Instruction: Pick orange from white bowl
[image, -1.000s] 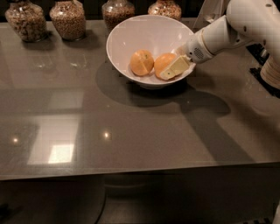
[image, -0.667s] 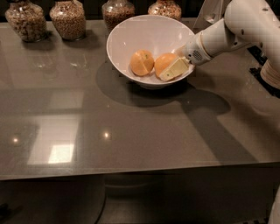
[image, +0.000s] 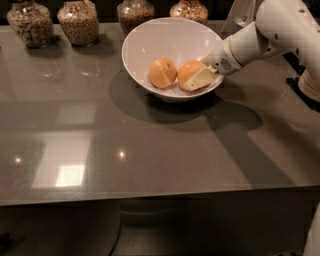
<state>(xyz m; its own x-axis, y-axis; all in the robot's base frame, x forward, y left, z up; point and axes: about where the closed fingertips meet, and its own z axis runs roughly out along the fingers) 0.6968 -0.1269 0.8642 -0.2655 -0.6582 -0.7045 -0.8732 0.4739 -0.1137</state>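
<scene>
At the far middle of the table (image: 150, 150) stands the bowl (image: 145, 35), white, glossy and upright, with two fruits side by side in its bottom. On the right lies the orange (image: 186, 70), deep in colour and smooth. On the left, touching it or very nearly, sits a paler orange (image: 162, 72) with a crease down its face. The orange rests low in the bowl, close to the right-hand wall.

The gripper (image: 196, 76) reaches in over the bowl's right rim, angled down and to the left. Its fingers (image: 201, 79) are closing around the orange: one cream pad lies flat across the fruit's near right side, and the other is hidden behind the fruit. The white arm (image: 260, 35) comes in from the upper right with its wrist just above the rim, covering part of that rim and the wall behind it.

The paler orange crowds the orange's left side, and the bowl's flaring wall closes in on the right and front. Along the table's back edge stand four glass jars (image: 77, 20) of grain. The two on the right are just behind the bowl's far rim, their lower parts cut off by it, and the two on the left stand well apart from it.

A broad shadow (image: 235, 120) of the arm falls on the table to the right of the bowl and joins the bowl's own shadow. Pale patches of reflected light (image: 70, 175) lie on the near left of the dark, shiny top. At the right edge a dark thing (image: 300, 82) shows beside the robot's body; I cannot tell what it is.
</scene>
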